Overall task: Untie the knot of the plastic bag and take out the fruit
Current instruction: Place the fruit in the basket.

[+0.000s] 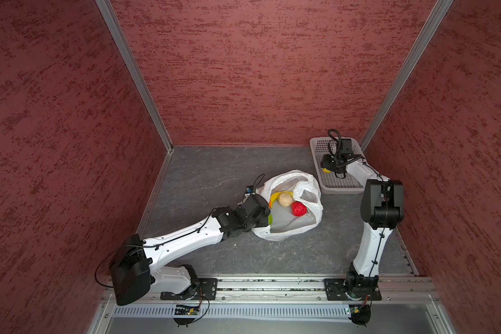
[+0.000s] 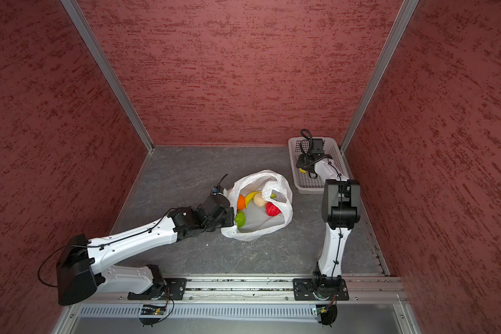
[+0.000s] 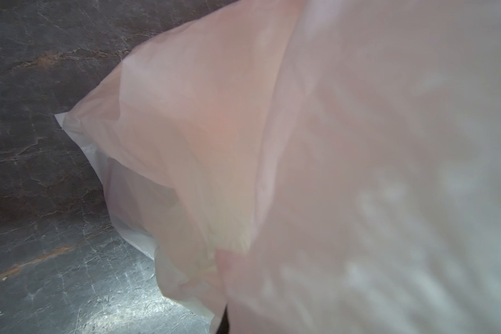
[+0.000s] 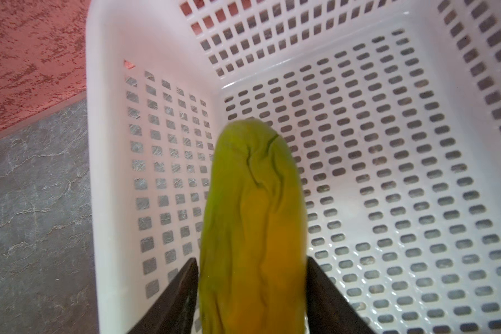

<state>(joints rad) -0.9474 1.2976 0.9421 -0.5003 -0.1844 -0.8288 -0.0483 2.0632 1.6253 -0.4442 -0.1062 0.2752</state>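
Plastic bag (image 2: 284, 219) holds five fruit (image 2: 272, 208); your left gripper (image 2: 229, 221) pinches its rim. Your right gripper (image 4: 252, 260) clasps one yellow-green fruit (image 4: 252, 188) over the basket (image 4: 156, 43).

left arm (image 1: 182, 240) bent, left hand (image 2: 231, 221) closed; right arm (image 1: 373, 245) outstretched, right hand (image 4: 252, 266) parted

A white perforated basket (image 1: 343, 189) (image 2: 310, 189) (image 4: 113, 144) sits on the grey, stone-patterned tabletop (image 1: 209, 173) (image 2: 185, 173) (image 3: 26, 144) (image 4: 26, 202) in the far right corner, close to the back and right-hand walls (the right wrist view shows oval slots in its floor and square holes in its sides). Dark-red textured walls (image 1: 258, 72) close the table in on three sides, joined at the corners by aluminium posts (image 1: 135, 75). Along the near edge runs a metal rail (image 1: 272, 284), and in front of it a pale slotted cable duct (image 1: 258, 311).
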